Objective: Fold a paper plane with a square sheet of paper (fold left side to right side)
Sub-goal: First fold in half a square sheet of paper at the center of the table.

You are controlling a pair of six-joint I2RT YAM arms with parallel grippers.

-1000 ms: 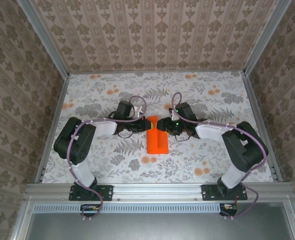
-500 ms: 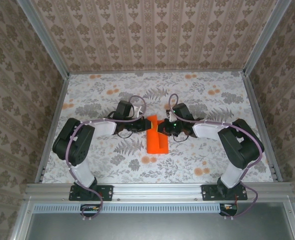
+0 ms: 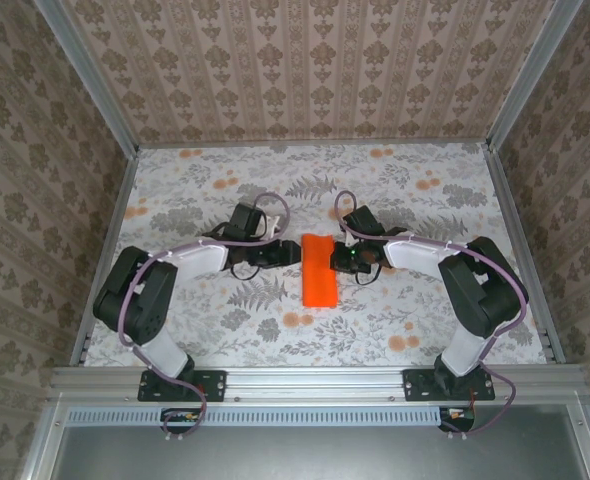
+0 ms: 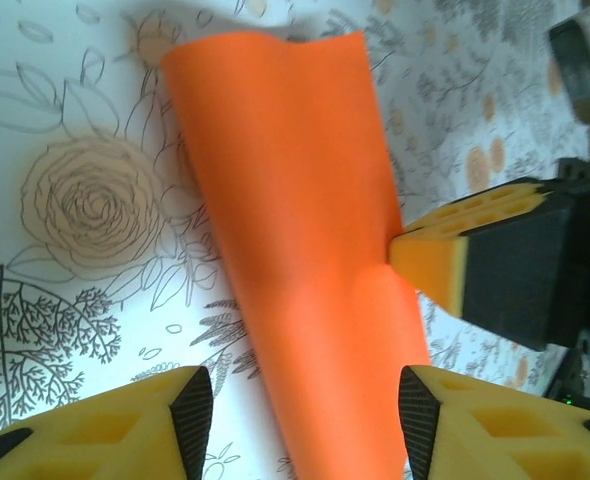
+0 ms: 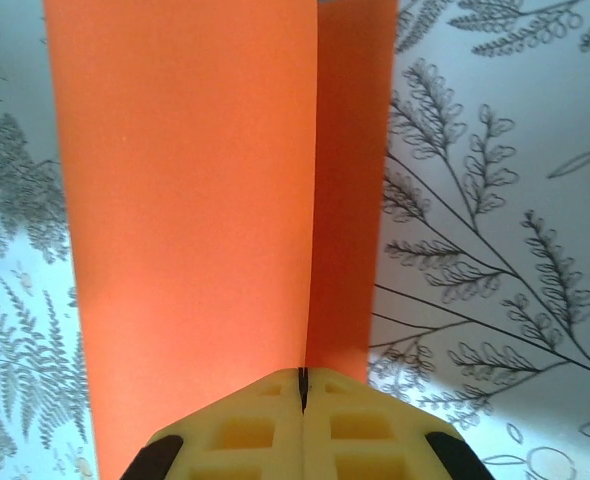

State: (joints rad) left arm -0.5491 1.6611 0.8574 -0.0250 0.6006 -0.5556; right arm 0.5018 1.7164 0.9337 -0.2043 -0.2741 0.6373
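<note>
I see a table top [image 3: 225,180] covered in a pale print of grey ferns and small orange flowers, filling the middle of the overhead frame. Brown patterned wallpaper covers the back wall [image 3: 315,70] at the top and the side walls [image 3: 35,200] at either edge. A metal rail [image 3: 315,380] runs across the bottom. In the left wrist view, a big drawn rose [image 4: 95,205] sits at centre left.

1 thin bright orange folded sheet of paper [image 3: 318,270]. 2 black-and-white robot arms, 1 left [image 3: 145,290] and 1 right [image 3: 480,285]. 2 two-finger grippers tipped in yellow foam: the left gripper [image 4: 303,405] and the right gripper [image 5: 302,385]. 1 table with a grey floral cover [image 3: 215,190].
</note>
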